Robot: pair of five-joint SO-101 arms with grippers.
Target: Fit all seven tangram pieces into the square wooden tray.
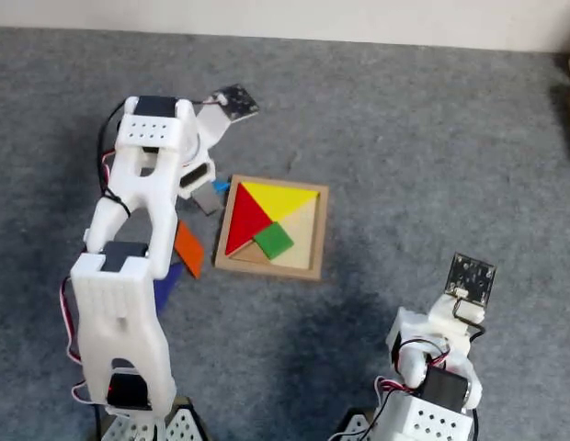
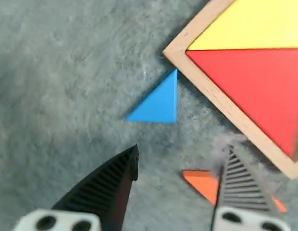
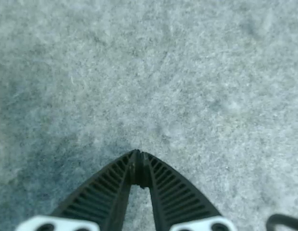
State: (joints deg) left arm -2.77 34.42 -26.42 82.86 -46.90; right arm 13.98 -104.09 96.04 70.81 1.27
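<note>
Grey carpet (image 2: 67, 72). Saw left pincer (image 2: 182, 148) open, blue triangle (image 2: 161, 103) just ahead; seemed thin, light, stiff; best pinched across edges.

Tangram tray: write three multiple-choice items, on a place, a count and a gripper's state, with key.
1. The blue triangle lies: A) in the tray; B) on the carpet beside a tray corner; C) on the tray's rim.
2. Pieces in the tray: A) three; B) five; C) seven.
3. The right gripper is: A) open; B) shut, empty; C) shut on a piece.
Key: 1 B, it lies outside the rim; 2 A, yellow triangle, red triangle, green square; 3 B, fingers meet on nothing.
</note>
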